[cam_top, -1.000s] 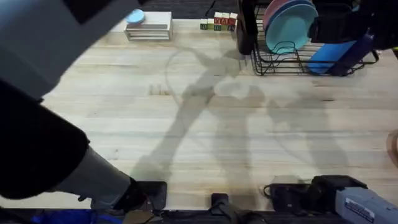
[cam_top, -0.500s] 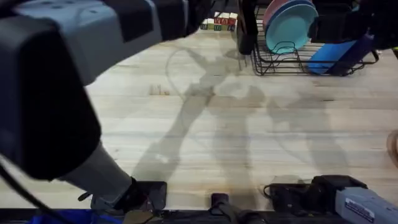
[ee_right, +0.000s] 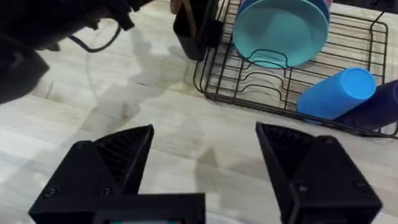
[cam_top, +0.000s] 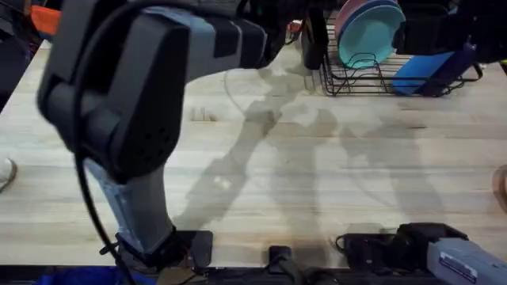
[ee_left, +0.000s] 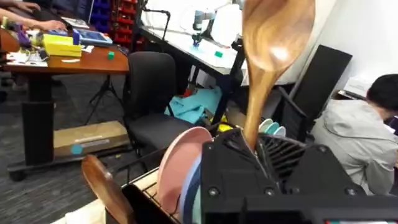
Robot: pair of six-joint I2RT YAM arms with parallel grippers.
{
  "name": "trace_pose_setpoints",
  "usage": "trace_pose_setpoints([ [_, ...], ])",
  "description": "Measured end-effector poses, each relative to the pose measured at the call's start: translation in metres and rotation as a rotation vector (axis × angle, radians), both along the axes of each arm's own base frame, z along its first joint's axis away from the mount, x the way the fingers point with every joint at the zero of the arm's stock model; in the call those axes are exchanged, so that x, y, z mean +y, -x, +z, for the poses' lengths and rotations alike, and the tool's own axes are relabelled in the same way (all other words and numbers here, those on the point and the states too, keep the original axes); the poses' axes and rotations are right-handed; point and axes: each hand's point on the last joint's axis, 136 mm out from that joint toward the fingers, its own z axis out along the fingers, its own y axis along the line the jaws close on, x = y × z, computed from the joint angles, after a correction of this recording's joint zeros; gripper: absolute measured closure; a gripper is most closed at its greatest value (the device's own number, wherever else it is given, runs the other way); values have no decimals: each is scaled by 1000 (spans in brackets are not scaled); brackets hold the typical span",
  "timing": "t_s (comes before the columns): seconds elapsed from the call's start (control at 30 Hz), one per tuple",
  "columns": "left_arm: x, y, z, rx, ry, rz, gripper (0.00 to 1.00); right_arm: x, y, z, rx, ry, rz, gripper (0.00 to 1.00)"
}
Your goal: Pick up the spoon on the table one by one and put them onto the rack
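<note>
The left arm [cam_top: 135, 103] reaches down and across the light butcher-block wooden desk [cam_top: 317, 182] toward the black wire dish rack [cam_top: 356, 79] at the far right corner, and it stays high under the overhead camera, which I judge is meant to carry its load clear of the rack's upright bars and the black utensil holder [ee_right: 196, 28] at the rack's near end. In the left wrist view the brown wooden cooking spoon with an oval bowl [ee_left: 273, 56] stands nearly upright, bowl uppermost, its slim handle running down into the left gripper [ee_left: 249, 155]; the jaws are clenched on the lower handle, so the bowl sticks out well beyond them. Holding it by the handle end looks suited to lowering it handle-first into the rack. Below the spoon in that view sit a pink plate [ee_left: 180, 168] and the rack's bars, so the spoon hangs above the rack, not yet set in it. A second brown wooden handle [ee_left: 106, 186] leans by the rack's edge. The right gripper [ee_right: 205, 162] hovers well above bare desk near the rack with its jaws released and spread, nothing between them; the teal plate [ee_right: 283, 28] and blue cup [ee_right: 336, 93] rest in the rack beyond it.
</note>
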Motion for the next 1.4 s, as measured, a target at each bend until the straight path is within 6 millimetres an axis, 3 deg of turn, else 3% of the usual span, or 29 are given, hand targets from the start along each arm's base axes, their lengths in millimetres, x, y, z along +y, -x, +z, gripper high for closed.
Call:
trace_pose_setpoints([
  [0.4, -7, -19, -58, 41, 11, 1, 957, 1, 0, 0, 0, -4, 4, 7],
  [0.63, 6, -31, -70, 84, -4, 48, 956, 1, 0, 0, -1, -4, 5, 7],
  [0.7, 6, -31, -74, 100, -14, 50, 956, 1, 0, 1, -2, -4, 4, 7],
  [0.8, 6, -32, -99, 189, -65, 53, 956, 1, 0, 1, -3, -4, 5, 7],
  [1.17, 5, -29, -117, 256, -105, 41, 957, 1, 0, 1, -3, -4, 5, 7],
  [1.4, 7, -22, -148, 377, -173, 22, 945, 1, 0, 1, -3, -4, 5, 7],
])
